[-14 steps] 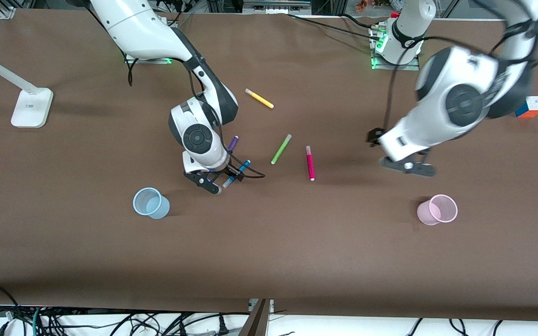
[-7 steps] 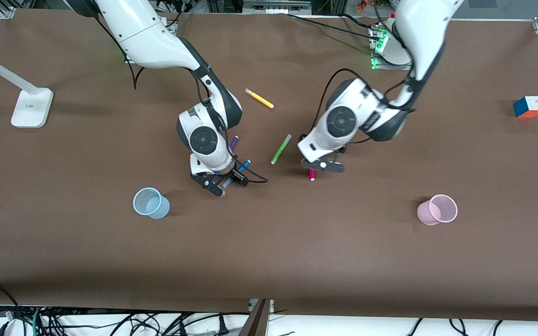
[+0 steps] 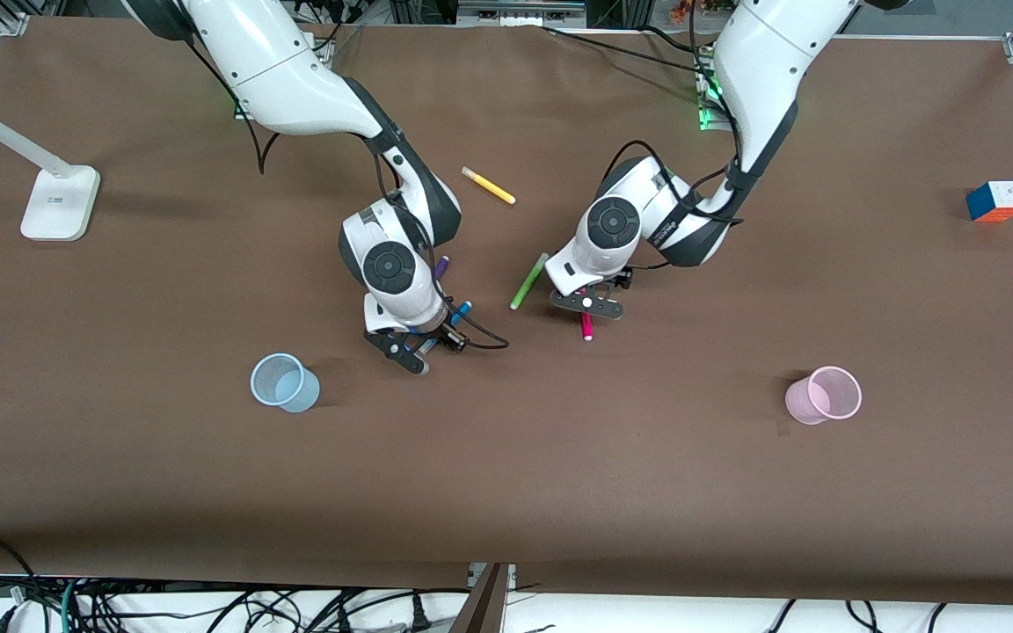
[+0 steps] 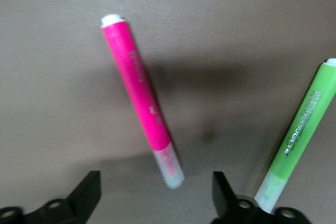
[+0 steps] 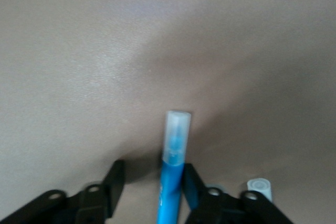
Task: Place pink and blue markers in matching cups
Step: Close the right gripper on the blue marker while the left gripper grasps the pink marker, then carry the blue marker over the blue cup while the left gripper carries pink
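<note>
The blue marker [image 3: 461,309] lies on the table, mostly hidden under my right gripper [image 3: 414,347]. In the right wrist view the blue marker [image 5: 173,182] lies between the open fingers of my right gripper [image 5: 152,184], against one finger and apart from the other. My left gripper [image 3: 587,303] is open, low over the pink marker [image 3: 586,327]. In the left wrist view the pink marker [image 4: 140,93] has its pale end between the open fingers of my left gripper [image 4: 156,195]. The pale blue cup [image 3: 284,383] stands nearer the front camera than the right gripper. The pale pink cup [image 3: 824,396] stands toward the left arm's end.
A lime-green pen [image 3: 528,280] lies beside the pink marker and shows in the left wrist view [image 4: 302,140]. A purple pen [image 3: 440,268] lies beside the blue marker. A yellow pen [image 3: 488,185], a puzzle cube [image 3: 995,201] and a lamp base [image 3: 60,203] sit farther off.
My left arm has swung in from near the pink cup and come down over the pink marker. My right gripper has settled lower around the blue marker.
</note>
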Robot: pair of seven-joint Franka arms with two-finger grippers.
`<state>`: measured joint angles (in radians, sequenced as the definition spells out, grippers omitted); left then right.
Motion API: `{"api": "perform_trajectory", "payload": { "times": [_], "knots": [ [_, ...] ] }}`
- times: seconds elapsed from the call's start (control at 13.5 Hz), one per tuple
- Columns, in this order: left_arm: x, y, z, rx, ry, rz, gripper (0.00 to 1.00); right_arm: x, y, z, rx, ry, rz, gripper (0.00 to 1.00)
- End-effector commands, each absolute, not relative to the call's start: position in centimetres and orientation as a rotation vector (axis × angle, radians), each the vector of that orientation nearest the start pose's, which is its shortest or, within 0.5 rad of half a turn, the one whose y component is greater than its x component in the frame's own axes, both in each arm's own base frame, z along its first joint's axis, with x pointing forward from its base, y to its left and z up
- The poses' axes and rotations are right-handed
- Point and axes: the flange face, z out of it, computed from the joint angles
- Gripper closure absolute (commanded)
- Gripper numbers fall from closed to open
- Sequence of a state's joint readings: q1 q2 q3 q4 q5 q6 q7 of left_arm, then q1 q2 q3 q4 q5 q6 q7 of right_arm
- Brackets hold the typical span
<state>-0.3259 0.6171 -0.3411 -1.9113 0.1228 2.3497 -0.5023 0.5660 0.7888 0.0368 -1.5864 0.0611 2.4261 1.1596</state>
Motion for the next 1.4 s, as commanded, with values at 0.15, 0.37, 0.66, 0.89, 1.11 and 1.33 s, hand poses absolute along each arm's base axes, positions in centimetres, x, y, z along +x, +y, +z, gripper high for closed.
{"api": "perform_trajectory", "payload": {
  "times": [0.15, 0.37, 0.66, 0.89, 1.11, 1.33],
  "knots": [
    [48.4, -37.6, 16.7, -3.127, 0.367, 0.253, 0.93, 59.4, 38.1, 19.7, -2.921, 0.881, 0.013, 1.00],
    [49.0, -37.0, 17.5, -3.109, 0.355, 0.273, 1.00, 61.4, 33.1, 24.5, -2.970, 0.840, 0.130, 1.00],
    [51.8, -35.1, 21.1, -3.025, 0.414, 0.391, 1.00, 63.9, 21.9, 32.5, -2.837, 0.670, 0.400, 1.00],
    [55.5, -31.5, 25.3, -2.982, 0.510, 0.477, 1.00, 65.0, 14.4, 33.7, -2.686, 0.626, 0.499, 1.00],
    [59.4, -26.2, 30.2, -2.949, 0.651, 0.581, 1.00, 66.4, 7.5, 32.3, -2.471, 0.670, 0.501, 1.00],
    [62.6, -18.9, 32.8, -2.954, 0.791, 0.636, 1.00, 66.9, 4.7, 29.4, -2.330, 0.728, 0.523, 1.00]
  ]
}}
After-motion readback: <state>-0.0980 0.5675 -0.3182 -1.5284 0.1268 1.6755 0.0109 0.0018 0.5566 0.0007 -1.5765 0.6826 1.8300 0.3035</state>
